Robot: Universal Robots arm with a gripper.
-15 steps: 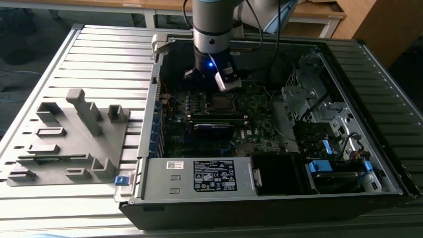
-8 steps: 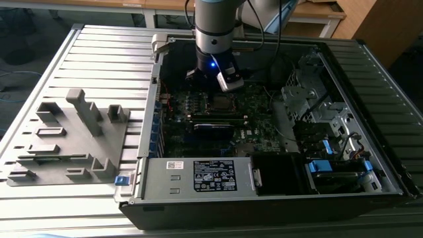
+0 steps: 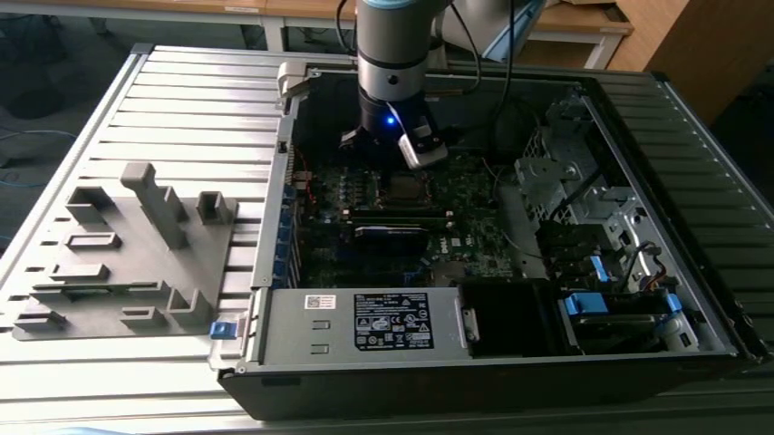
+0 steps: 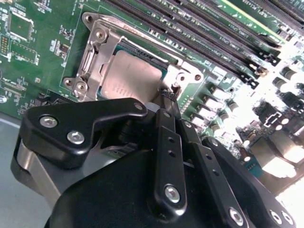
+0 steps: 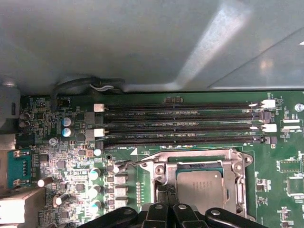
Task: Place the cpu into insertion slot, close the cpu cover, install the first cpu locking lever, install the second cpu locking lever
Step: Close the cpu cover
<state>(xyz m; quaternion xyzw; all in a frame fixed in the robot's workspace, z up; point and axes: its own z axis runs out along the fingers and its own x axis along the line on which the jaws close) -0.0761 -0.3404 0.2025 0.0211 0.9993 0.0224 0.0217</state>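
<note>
Already seated flat inside cover [image 4: 92, 59] window: cpu [image 4: 130, 78]. Gripper [image 4: 168, 95] at cover's corner, fingers [image 4: 166, 137] pinched together, nothing clearly held. Light, stiff, fragile underneath, slick metal top; best taken by edges only, never pressed hard.

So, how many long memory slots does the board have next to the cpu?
4. In the first wrist view they lie parallel: slot one nearest the case wall, then slot two, slot three, and slot four nearest the cpu. None looks hidden.
</note>
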